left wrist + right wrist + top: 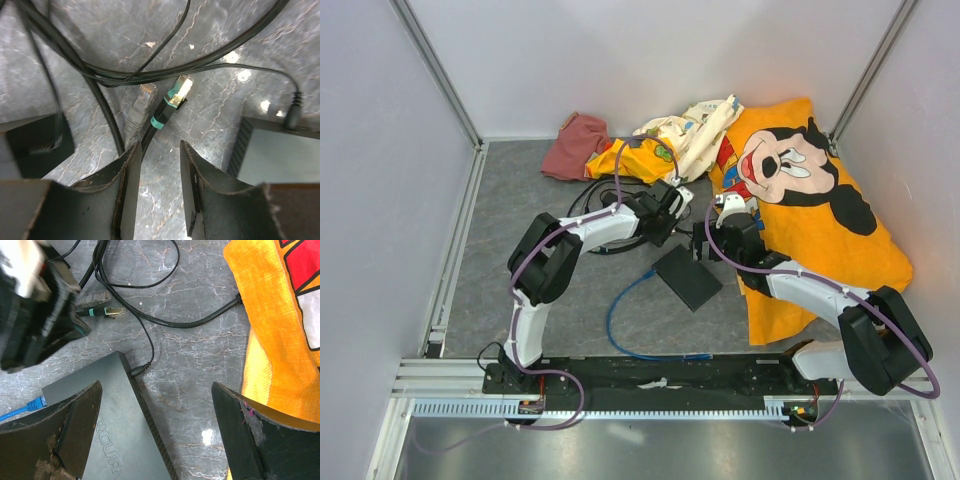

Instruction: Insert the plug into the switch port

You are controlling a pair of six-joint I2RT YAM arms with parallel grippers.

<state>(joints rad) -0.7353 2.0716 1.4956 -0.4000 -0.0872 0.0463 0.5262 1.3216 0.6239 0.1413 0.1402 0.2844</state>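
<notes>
The black switch (687,277) lies flat mid-table and also shows in the right wrist view (110,430) and the left wrist view (280,155). The bright-blue cable (612,318) ends in the blue plug (36,404) at the switch's left edge; I cannot tell if it is seated. My left gripper (157,147) is partly open, closing and empty, just short of a grey connector (140,107) and a teal-and-gold connector (176,95) on black cables. My right gripper (156,387) is wide open and empty above the switch's far corner. A thin black power lead (137,371) enters the switch.
Black cables (150,75) loop across the grey floor behind the left gripper. An orange Mickey cloth (810,200) lies to the right, close to my right fingers (250,435). More cloths (620,150) are heaped at the back. A dark block (35,145) sits left of the left gripper.
</notes>
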